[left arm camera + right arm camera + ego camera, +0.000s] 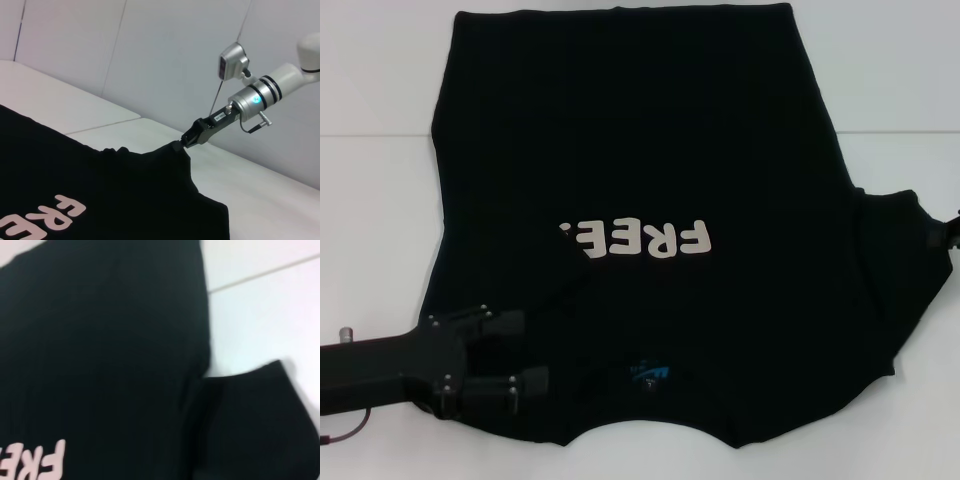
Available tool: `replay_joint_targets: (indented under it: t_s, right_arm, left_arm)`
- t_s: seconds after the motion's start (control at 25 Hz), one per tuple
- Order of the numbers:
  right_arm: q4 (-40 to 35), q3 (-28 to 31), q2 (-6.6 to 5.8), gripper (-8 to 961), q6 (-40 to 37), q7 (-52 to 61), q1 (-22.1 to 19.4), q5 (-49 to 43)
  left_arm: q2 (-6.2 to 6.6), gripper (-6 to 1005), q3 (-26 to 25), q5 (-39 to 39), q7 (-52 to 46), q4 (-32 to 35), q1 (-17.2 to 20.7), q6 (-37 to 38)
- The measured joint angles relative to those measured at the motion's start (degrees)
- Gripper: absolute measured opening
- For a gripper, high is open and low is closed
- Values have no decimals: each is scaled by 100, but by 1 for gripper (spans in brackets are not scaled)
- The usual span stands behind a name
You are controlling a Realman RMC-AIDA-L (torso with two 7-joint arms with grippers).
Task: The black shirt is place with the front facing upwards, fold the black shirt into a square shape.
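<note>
1. One black shirt [650, 180] lies front up on the white table [380, 220], its collar end near the robot and its hem at the far side. The off-white "FREE" lettering [640, 238] reads upside down from the head view, and a small blue neck label [648, 374] sits by the collar.
2. The shirt's left side is folded in over the body, covering the last part of the lettering. Its right sleeve [905, 240] sticks out sideways.
3. Bare table shows to the left, right and beyond the hem; a seam line [370, 135] crosses it.
4. The left gripper [535, 352] rests over the folded left shoulder, its two fingers parted.
5. The right gripper [186, 141] is clamped on the tip of the right sleeve, lifting it into a small peak.
</note>
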Motion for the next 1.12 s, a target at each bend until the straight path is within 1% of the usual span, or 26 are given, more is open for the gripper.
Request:
replay_joint_targets:
  t_s: [0.32,0.48,0.6,0.72,0.96,1.04,1.12]
  right_arm:
    - [-321,140,51,61,-89,-182,-37,58]
    - [-332,133,44,70,-149,-269,86,61]
    - [-324,41,80,78,-209,-409,268,61]
    - [-284,-155,164,85,-316,-537,483,54]
    - [-265,-1057,388,100,-273,-568,892,16]
    - [-261,-1280,452,104,-242,-536,980,12]
    - [-259,-1376,521,109,-229,-503,1039,20]
  left_arm:
    - [19,893,3,0,-19,0,-8,-8]
    - [24,893,3,0,-26,0,-11,-9]
    - [24,893,3,0,-27,0,-19,-12]
    - [20,893,3,0,-27,0,-20,-12]
    - [16,892,2,9,-27,-5,-13,-9]
    - [10,892,3,18,-27,-13,-9,-8]
    - [8,892,3,19,-27,-46,-7,-15]
